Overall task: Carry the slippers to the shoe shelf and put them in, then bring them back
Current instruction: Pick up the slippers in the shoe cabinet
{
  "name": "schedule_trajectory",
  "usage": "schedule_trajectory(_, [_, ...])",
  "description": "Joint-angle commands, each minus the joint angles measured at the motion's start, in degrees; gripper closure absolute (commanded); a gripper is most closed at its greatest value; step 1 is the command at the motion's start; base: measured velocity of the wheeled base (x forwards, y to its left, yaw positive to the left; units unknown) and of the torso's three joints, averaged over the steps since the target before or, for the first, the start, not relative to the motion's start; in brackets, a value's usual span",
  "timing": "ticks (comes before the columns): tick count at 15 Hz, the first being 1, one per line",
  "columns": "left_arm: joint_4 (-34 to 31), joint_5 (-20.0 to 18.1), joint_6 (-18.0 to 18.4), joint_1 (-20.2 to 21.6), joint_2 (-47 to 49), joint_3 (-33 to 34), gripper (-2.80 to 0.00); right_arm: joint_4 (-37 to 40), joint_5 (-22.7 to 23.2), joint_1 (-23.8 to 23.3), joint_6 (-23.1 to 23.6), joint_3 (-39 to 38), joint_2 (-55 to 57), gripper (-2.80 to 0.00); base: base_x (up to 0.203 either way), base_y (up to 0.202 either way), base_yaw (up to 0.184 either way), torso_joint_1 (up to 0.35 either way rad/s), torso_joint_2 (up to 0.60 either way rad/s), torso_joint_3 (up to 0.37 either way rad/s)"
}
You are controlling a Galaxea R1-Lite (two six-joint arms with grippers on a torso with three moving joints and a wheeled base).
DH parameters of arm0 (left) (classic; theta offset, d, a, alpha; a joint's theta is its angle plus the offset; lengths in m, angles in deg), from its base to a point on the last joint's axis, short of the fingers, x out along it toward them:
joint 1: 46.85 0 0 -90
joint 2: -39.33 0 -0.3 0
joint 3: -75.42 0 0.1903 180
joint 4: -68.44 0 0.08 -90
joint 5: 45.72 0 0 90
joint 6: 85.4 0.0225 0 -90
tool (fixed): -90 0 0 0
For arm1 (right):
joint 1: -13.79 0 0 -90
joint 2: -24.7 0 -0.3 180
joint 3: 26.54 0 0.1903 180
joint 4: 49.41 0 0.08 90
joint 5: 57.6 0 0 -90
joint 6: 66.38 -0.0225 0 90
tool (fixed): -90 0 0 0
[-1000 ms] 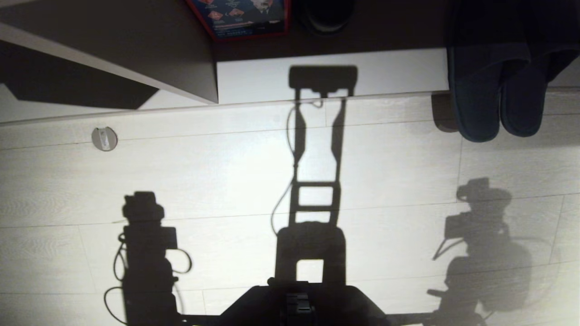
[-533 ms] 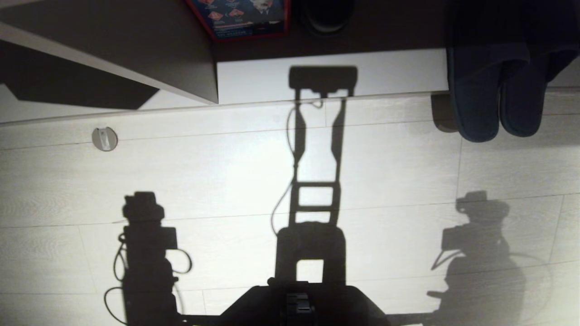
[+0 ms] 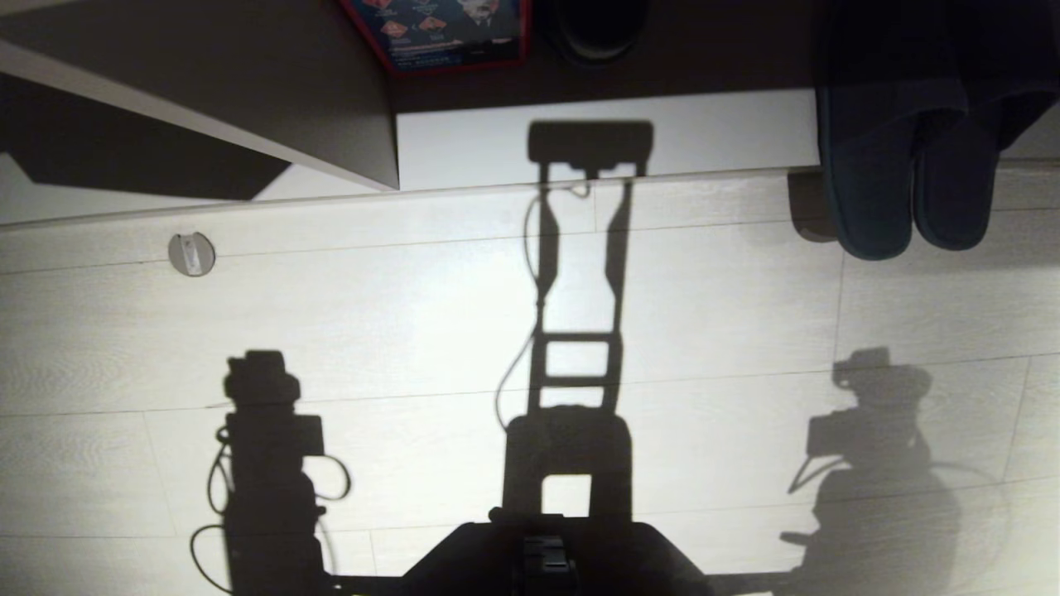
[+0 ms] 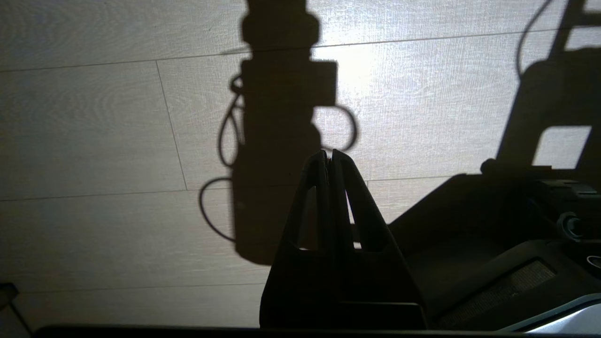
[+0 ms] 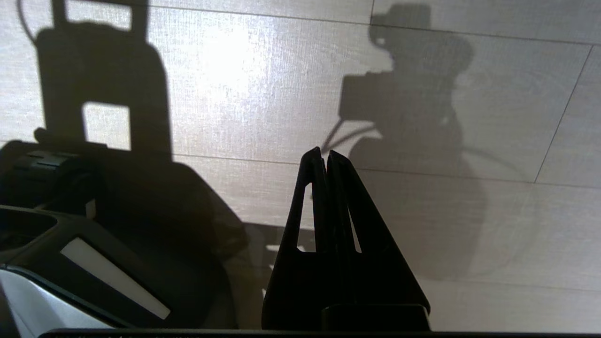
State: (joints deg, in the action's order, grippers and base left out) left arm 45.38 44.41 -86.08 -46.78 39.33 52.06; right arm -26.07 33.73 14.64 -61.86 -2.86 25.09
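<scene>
From my head view, the one difference I can find against a second ago is the shadow of the right arm (image 3: 886,463) on the floor: it sits lower, nearer the bottom edge; the slippers and everything else are unchanged. I count two slippers (image 3: 907,165), dark and side by side at about two o'clock, heels over the front edge of the pale base board (image 3: 604,136) of the shoe shelf (image 3: 248,99) and just above the plank floor (image 3: 414,331). One bulkier black shoe (image 3: 592,29) sits at twelve o'clock, deep in the shelf, with one red-edged printed box (image 3: 439,29) just beside it toward eleven. One round metal disc (image 3: 191,253) lies on the floor at about ten o'clock. There are three robot shadows on the floor: one per arm, plus the torso in the middle. Neither gripper itself shows here.

In my left wrist view, the left gripper (image 4: 328,154) hangs over bare floor, its two fingers pressed tip to tip, clenched on nothing, with the robot's base (image 4: 493,263) toward four o'clock.

In my right wrist view, the right gripper (image 5: 324,152) is the same: two fingers closed together, empty, touching nothing, over the floor. No slipper appears in either wrist view.
</scene>
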Motion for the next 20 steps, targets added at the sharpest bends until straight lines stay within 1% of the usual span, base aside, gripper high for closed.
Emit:
schedule_trajectory(1, [-0.04, 0.04, -0.02, 0.01, 0.09, 0.00, 0.00, -1.39, 0.48, 0.03, 0.40, 1.92, 4.25, 0.00, 0.000, 0.000, 0.000, 0.000, 0.00, 0.000])
schedule_trajectory(3, [0.05, 0.04, -0.02, 0.01, 0.04, 0.00, 0.00, -5.07, 0.72, -0.10, 0.33, 4.63, 10.28, 0.00, 0.000, 0.000, 0.000, 0.000, 0.00, 0.000])
schedule_trajectory(5, [0.04, -0.05, -0.02, 0.01, 0.00, 0.00, 0.00, -11.00, 0.68, -1.02, 0.22, 8.09, 20.39, 0.00, 0.000, 0.000, 0.000, 0.000, 0.00, 0.000])
schedule_trajectory(8, [-0.01, -0.01, -0.02, 0.01, 0.00, 0.00, 0.00, -22.12, 0.63, -5.18, -0.05, 13.61, 35.59, 0.00, 0.000, 0.000, 0.000, 0.000, 0.00, 0.000])
schedule_trajectory(10, [0.05, 0.04, -0.02, 0.01, 0.00, 0.00, 0.00, -30.47, 0.61, -8.17, 0.01, 15.66, 43.84, 0.00, 0.000, 0.000, 0.000, 0.000, 0.00, 0.000])
schedule_trajectory(12, [0.05, -0.05, -0.02, 0.01, 0.00, 0.00, 0.00, -38.56, 0.51, -10.88, -0.01, 16.68, 51.25, 0.00, 0.000, 0.000, 0.000, 0.000, 0.00, 0.000])
schedule_trajectory(15, [0.05, -0.05, -0.02, 0.01, 0.00, 0.00, 0.00, -48.48, 0.44, -13.73, -0.03, 16.92, 59.70, 0.00, 0.000, 0.000, 0.000, 0.000, 0.00, 0.000])
schedule_trajectory(19, [0.05, 0.04, -0.02, 0.01, 0.00, 0.00, 0.00, -63.16, 0.43, -15.10, 0.22, 16.26, 69.68, 0.00, 0.000, 0.000, 0.000, 0.000, 0.00, 0.000])
schedule_trajectory(20, [-0.03, 0.04, -0.02, 0.01, 0.00, 0.00, 0.00, -65.76, 0.43, -15.17, 0.36, 16.58, 71.32, 0.00, 0.000, 0.000, 0.000, 0.000, 0.00, 0.000])
